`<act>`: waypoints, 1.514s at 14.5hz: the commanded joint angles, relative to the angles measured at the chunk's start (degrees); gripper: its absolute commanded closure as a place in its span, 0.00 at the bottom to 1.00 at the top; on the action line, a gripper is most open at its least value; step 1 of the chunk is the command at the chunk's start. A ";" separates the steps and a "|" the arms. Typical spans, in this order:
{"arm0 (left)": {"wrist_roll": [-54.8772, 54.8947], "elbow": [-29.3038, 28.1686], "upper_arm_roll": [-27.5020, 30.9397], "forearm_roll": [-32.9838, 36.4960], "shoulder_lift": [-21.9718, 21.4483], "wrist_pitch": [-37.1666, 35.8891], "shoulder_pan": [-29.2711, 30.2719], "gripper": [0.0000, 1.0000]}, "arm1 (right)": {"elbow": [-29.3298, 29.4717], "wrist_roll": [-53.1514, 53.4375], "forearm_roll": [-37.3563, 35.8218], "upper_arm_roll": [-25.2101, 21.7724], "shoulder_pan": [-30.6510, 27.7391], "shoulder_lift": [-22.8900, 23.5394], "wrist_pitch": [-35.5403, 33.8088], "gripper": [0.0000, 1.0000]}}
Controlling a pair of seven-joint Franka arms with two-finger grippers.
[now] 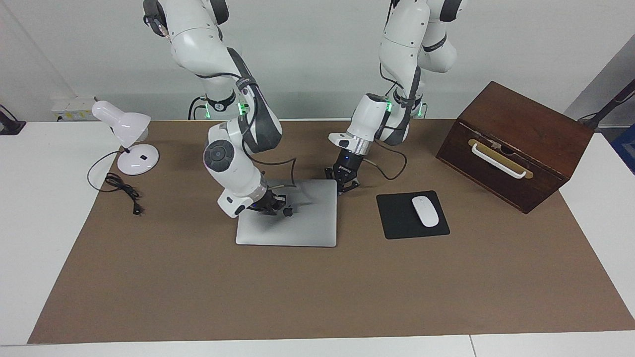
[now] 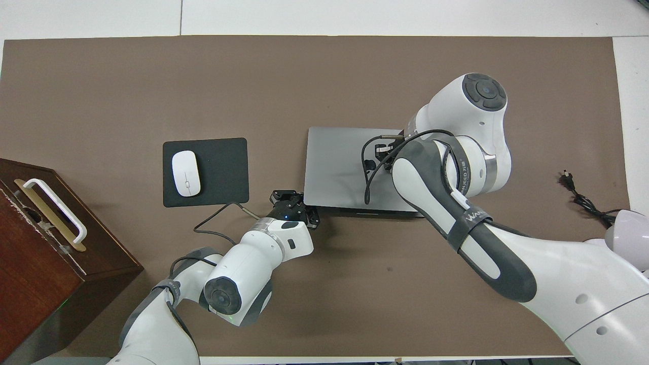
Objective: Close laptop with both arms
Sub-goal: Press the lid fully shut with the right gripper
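The silver-grey laptop [image 1: 297, 230] [image 2: 334, 167] lies mid-table with its lid almost flat on the base. Only a thin dark strip of the base shows along the edge nearest the robots. My right gripper [image 1: 280, 207] [image 2: 377, 154] is shut and rests on the lid beside the apple logo. My left gripper [image 1: 346, 183] [image 2: 293, 202] is shut. It stands at the laptop's corner nearest the robots, toward the left arm's end of the table.
A black mouse pad [image 1: 397, 220] [image 2: 223, 172] with a white mouse [image 1: 425, 211] lies beside the laptop toward the left arm's end. A brown wooden box [image 1: 516, 144] stands past it. A white desk lamp [image 1: 126, 134] and its cable [image 1: 121, 188] sit at the right arm's end.
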 commanded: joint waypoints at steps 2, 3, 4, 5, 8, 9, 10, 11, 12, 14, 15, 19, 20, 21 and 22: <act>1.40 -0.47 0.10 -0.68 3.58 0.33 -0.16 1.00 | -4.00 0.23 0.73 0.20 -0.17 -1.14 2.85 1.00; 1.40 -0.47 0.10 -0.68 3.58 0.33 -0.16 1.00 | -4.00 0.31 0.82 0.20 -0.17 -1.14 2.93 1.00; 1.31 -0.47 0.10 -0.68 3.58 0.33 -0.16 1.00 | -4.09 0.23 0.82 0.20 -0.17 -1.14 3.02 1.00; 1.39 -0.47 0.10 -0.68 3.58 0.33 -0.16 1.00 | -4.09 0.23 0.82 0.20 -0.17 -1.14 3.02 1.00; 1.31 -0.47 0.10 -0.68 3.58 0.33 -0.16 1.00 | -4.09 0.32 0.82 0.20 -0.17 -1.14 3.02 1.00; 1.31 -0.47 0.10 -0.68 3.58 0.33 -0.16 1.00 | -4.09 0.32 0.82 0.20 -0.17 -1.14 3.02 1.00; 1.31 -0.47 0.10 -0.68 3.58 0.33 -0.16 1.00 | -4.09 0.32 0.82 0.20 -0.17 -1.14 2.94 1.00; 1.31 -0.47 0.10 -0.68 3.58 0.33 -0.16 1.00 | -3.91 0.32 0.73 0.20 -0.17 -1.14 2.85 1.00; 1.39 -0.47 0.10 -0.68 3.58 0.33 -0.16 1.00 | -3.74 0.49 0.82 0.20 -0.17 -1.14 2.67 1.00; 1.40 -0.65 0.10 -0.68 3.58 0.33 -0.16 1.00 | -2.60 0.58 0.82 0.20 -0.17 -1.23 1.53 1.00; 1.31 -0.65 0.10 -0.68 3.58 0.33 -0.16 1.00 | -1.81 0.58 0.82 0.20 -0.17 -1.32 0.66 1.00; 1.40 -0.65 0.10 -0.68 3.58 0.33 -0.16 1.00 | 3.11 0.67 0.56 0.03 -0.26 -1.41 -5.14 1.00; 1.40 -0.65 0.10 -0.68 3.58 0.25 -0.16 1.00 | 4.16 0.67 0.47 0.03 -0.44 -1.58 -6.54 1.00; 1.40 -0.65 0.10 -0.68 3.58 0.24 -0.16 1.00 | 4.96 0.67 0.38 -0.06 -0.44 -1.93 -7.78 1.00; 1.40 -0.65 0.10 -0.68 3.58 0.33 -0.16 1.00 | 5.40 0.67 0.29 -0.15 -0.52 -2.28 -8.66 1.00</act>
